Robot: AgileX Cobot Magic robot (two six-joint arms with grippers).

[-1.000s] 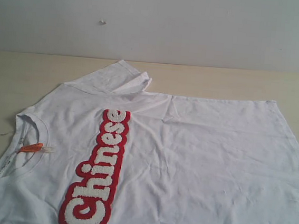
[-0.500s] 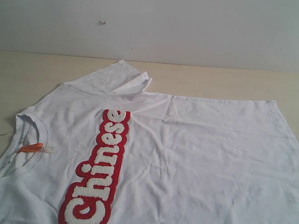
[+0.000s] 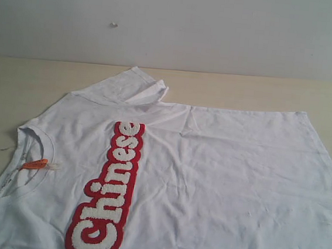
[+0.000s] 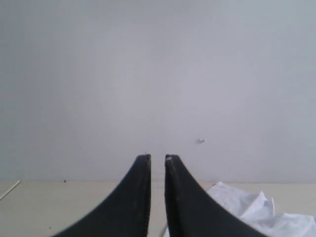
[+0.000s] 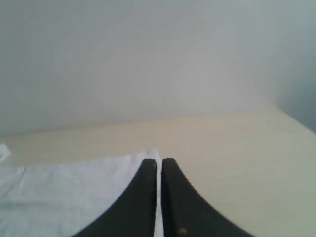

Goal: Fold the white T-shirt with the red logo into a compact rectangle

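Shirt: a white T-shirt (image 3: 218,188) was spread flat and front up on the bench (image 3: 245,91). In the exterior view its neck was turned to the left and its hem to the right. No fold had been made in the body. The near part was cut off by the lower edge of the view.
Sleeve: the far sleeve (image 3: 131,86) was laid out toward the wall (image 3: 222,30), with its outer edge turned over on itself.
Logo: a long red logo (image 3: 109,192) was set across the chest. The word "Chinese" could be read on it in fuzzy white letters, with the capital C nearest the camera.
Collar: a ribbed collar (image 3: 32,141) was seen at the left of the shirt.
Tag: a small orange tag (image 3: 34,163) was fixed inside the collar. No writing on it could be made out.
Creases: light wrinkles were spread over the right half of the cloth.
Wall mark: a small pale speck (image 3: 113,24) was seen on the wall, well above the bench.
Left jaws: the black left jaws were drawn nearly together with only a narrow slit between the tips. Nothing was held. They were aimed at the wall, with a rumpled part of the shirt beyond them.
Right jaws: the black right jaws were closed to a hairline gap, and nothing was gripped. A corner of the shirt lay behind their tips. The cloth was not touched.
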